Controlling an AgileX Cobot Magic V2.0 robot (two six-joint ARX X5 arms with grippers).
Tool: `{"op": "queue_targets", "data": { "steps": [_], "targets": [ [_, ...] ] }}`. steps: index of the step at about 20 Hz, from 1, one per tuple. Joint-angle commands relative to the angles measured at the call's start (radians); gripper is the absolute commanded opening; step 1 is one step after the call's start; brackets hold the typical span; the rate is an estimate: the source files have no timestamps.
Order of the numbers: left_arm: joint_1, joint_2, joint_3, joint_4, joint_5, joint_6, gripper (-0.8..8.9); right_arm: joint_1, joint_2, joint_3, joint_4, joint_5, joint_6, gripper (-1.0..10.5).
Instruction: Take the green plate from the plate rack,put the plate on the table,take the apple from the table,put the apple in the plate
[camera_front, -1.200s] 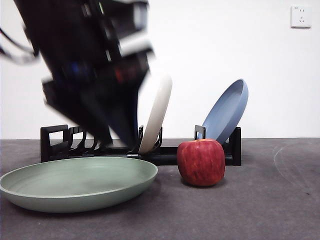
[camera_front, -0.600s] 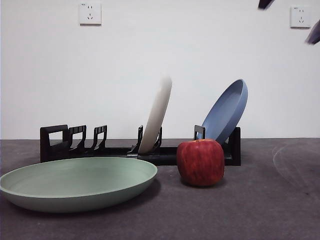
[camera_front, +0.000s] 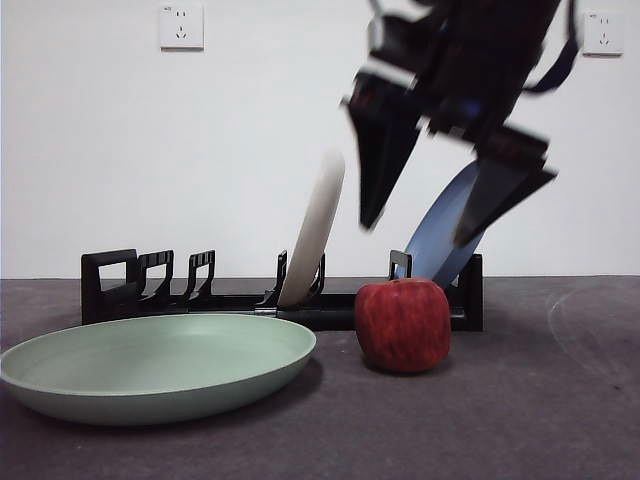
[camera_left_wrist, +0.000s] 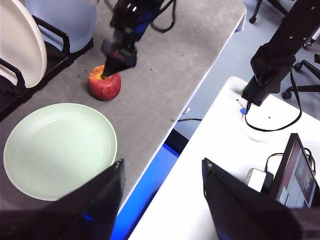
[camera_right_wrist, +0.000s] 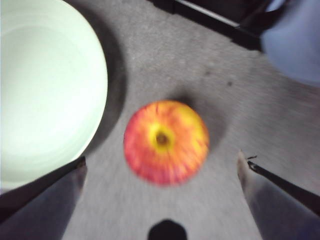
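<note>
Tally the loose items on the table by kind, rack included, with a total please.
Plates: 3 (green plate flat on the table; cream-white plate and blue plate standing in the rack)
Apples: 1 (red apple on the table)
Plate racks: 1 (black plate rack)
Total: 5

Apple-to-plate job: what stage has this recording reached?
Done: the green plate lies flat on the table, out of the plate rack. In hand: the right tool hangs open above the apple, not touching it. Left: grasp the apple and set it in the plate. The left tool waits, open.
</note>
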Motion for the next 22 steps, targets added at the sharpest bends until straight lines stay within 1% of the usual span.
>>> {"op": "queue_targets", "data": {
  "steps": [1,5,8,9,12,13,14,16,18,19,20,22],
  "targets": [
    [0.002,0.001,-0.001,0.003,0.006,0.013,2.60,0.014,0.063,0.000,0.028,0.003,0.027,5.0],
    [0.002,0.001,-0.001,0.003,-0.011,0.015,2.60,0.035,0.142,0.000,0.042,0.017,0.031,5.0],
    [0.002,0.001,-0.001,0.003,-0.024,0.015,2.60,0.040,0.158,0.000,0.043,0.033,0.037,4.9],
    [0.002,0.001,-0.001,0.004,-0.024,0.015,2.60,0.041,0.158,0.000,0.043,0.037,0.045,4.4],
    [0.002,0.001,-0.001,0.003,-0.024,0.015,2.60,0.040,0.158,0.000,0.023,0.045,0.043,1.0],
    [0.002,0.001,-0.001,0.004,-0.024,0.015,2.60,0.040,0.158,0.000,0.018,0.063,0.043,0.2],
    [0.002,0.001,-0.001,0.004,-0.024,0.015,2.60,0.040,0.158,0.000,0.016,0.079,0.043,-0.2],
    [0.002,0.001,-0.001,0.004,-0.024,0.015,2.60,0.040,0.156,0.003,0.016,0.102,0.043,-0.2],
    [0.002,0.001,-0.001,0.003,-0.024,0.015,2.60,0.040,0.141,0.013,0.000,0.100,0.043,-0.2],
    [0.002,0.001,-0.001,0.003,-0.024,0.016,2.60,0.040,0.127,0.032,-0.033,0.096,0.043,-0.2],
    [0.002,0.001,-0.001,0.003,-0.026,0.016,2.60,0.040,0.114,0.057,-0.070,0.087,0.040,-0.2],
    [0.002,0.001,-0.001,-0.001,-0.083,0.021,2.60,0.040,0.083,0.133,-0.160,0.034,0.023,-0.2]
  ]
}}
